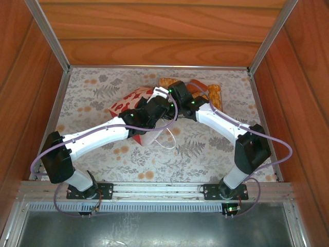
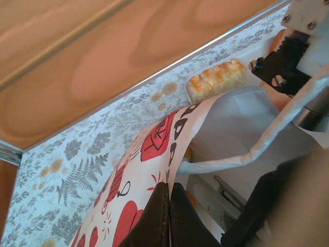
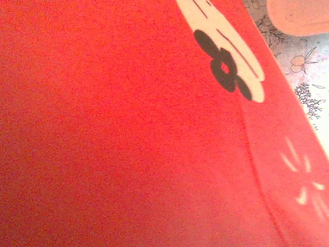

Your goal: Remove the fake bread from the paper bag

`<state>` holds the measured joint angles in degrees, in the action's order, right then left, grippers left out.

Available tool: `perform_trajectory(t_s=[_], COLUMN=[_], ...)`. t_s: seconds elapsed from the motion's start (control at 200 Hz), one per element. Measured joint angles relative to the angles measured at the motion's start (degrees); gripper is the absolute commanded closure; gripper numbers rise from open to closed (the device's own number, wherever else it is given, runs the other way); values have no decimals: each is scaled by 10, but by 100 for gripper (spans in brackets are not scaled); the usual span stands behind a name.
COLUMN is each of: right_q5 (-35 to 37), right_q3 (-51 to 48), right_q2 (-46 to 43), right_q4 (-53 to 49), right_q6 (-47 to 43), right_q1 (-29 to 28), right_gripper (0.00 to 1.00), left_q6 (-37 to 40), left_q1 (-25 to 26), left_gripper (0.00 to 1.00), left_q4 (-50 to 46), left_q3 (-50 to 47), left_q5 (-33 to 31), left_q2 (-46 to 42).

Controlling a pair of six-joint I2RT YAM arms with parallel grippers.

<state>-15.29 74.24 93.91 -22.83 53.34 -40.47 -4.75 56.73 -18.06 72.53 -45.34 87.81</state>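
Left claw [image 2: 168, 194] pinches the paper bag [image 2: 139, 170]; right claw [image 1: 174, 93] — can't tell. A hard tug could rip the paper.

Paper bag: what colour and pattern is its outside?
The paper bag is white with red printed shapes and some black marks; clearest in the left wrist view.

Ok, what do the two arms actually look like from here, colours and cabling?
The left arm and right arm both have white link shells between chunky black joint housings, on black base plates. A lavender cable loops along each, and small green lights glow at the joints. The left gripper has dark, smooth fingers.
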Motion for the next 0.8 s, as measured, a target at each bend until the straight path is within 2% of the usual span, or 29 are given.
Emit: perform_trajectory(t_s=[0.295,0.54,0.8], right_q5=[56,43,45], right_q3=[13,35,38], right_q2=[-36,-95,-99], right_q4=[-65,-130,-153], right_q6=[-11,-40,-51], right_q1=[3,-14,-19], right_gripper=[86,89,93], left_q6=[0,-1,-3], left_q1=[-3,-42,-42], left_gripper=[100,100,100], left_q4=[16,18,17], left_q3=[6,9,9], left_q5=[10,-30,-49], left_q2=[0,14,22])
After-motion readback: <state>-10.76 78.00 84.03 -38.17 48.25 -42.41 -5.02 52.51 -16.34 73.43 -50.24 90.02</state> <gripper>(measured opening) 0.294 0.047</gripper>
